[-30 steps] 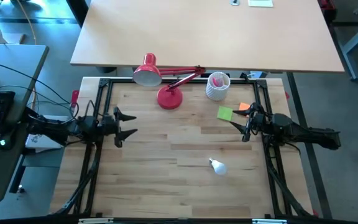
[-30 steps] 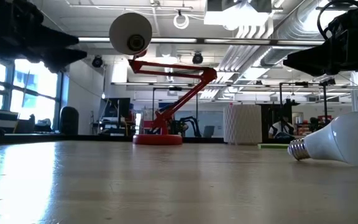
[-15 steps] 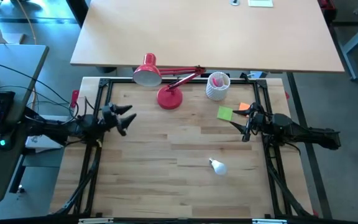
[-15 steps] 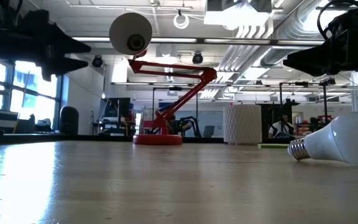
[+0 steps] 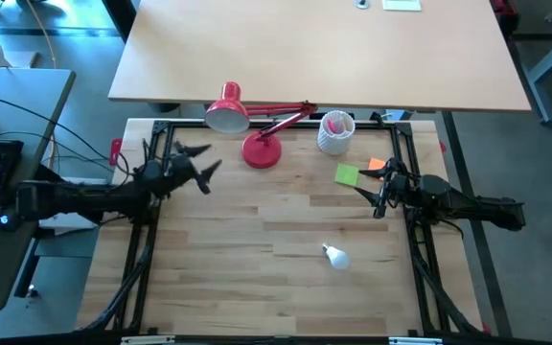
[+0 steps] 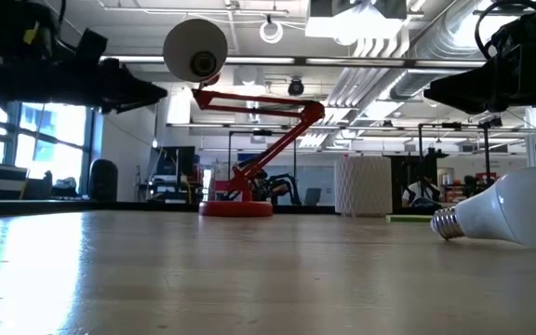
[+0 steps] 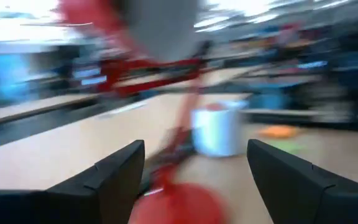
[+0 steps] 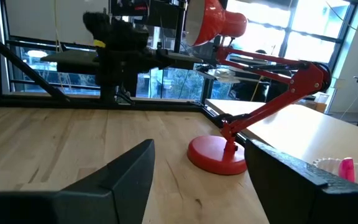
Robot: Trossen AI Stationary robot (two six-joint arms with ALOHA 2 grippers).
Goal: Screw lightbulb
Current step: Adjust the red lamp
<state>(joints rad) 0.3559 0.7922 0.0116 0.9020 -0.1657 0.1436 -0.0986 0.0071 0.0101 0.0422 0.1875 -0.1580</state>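
**Bulb untouched, both grippers empty**

The left gripper (image 5: 197, 163) hangs with jaws spread and nothing between them, close to the red lamp (image 5: 247, 125) — its shade and base just ahead of the fingers. The right gripper (image 5: 370, 194) waits across the table, also parted and empty. The lightbulb (image 5: 334, 256) lies on its side on the wood, nearer the right gripper, well apart from the lamp. Nothing is done yet — picking up and screwing in both remain.
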